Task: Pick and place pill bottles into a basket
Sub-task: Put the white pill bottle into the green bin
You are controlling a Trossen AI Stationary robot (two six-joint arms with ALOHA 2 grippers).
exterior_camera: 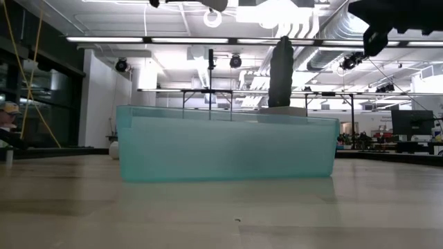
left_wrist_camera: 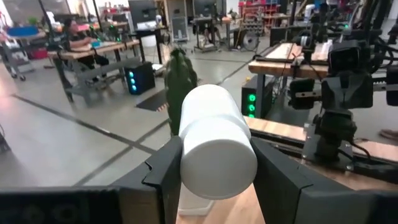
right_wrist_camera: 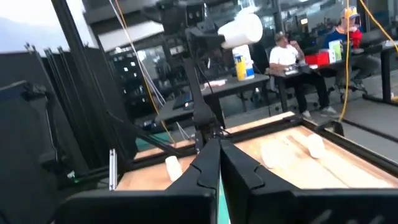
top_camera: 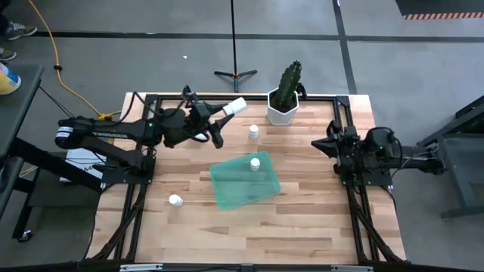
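My left gripper (top_camera: 224,112) is shut on a white pill bottle (top_camera: 235,106) above the table's far left part, left of the cactus pot. The bottle fills the middle of the left wrist view (left_wrist_camera: 214,140). The teal-green basket (top_camera: 243,181) lies flat at the table's middle, and it shows as a wide wall in the low view (exterior_camera: 221,149). One bottle (top_camera: 255,163) stands inside it near its far edge. Another bottle (top_camera: 253,132) stands on the table beyond the basket, and a third (top_camera: 175,200) stands at the near left. My right gripper (top_camera: 324,143) waits shut at the table's right side. My left gripper pinches the bottle's round side (left_wrist_camera: 186,155) between its two fingers (left_wrist_camera: 163,177), one on either side. The fingers are about level and point toward the table's right. The bottle lies along them, its far end sticking out past the fingertips, lifted clear of the table.
A white hexagonal pot with a cactus (top_camera: 284,102) stands at the far edge, just right of the held bottle. A black frame (top_camera: 147,174) runs along the table's sides. Bare wood (top_camera: 302,227) lies at the near right.
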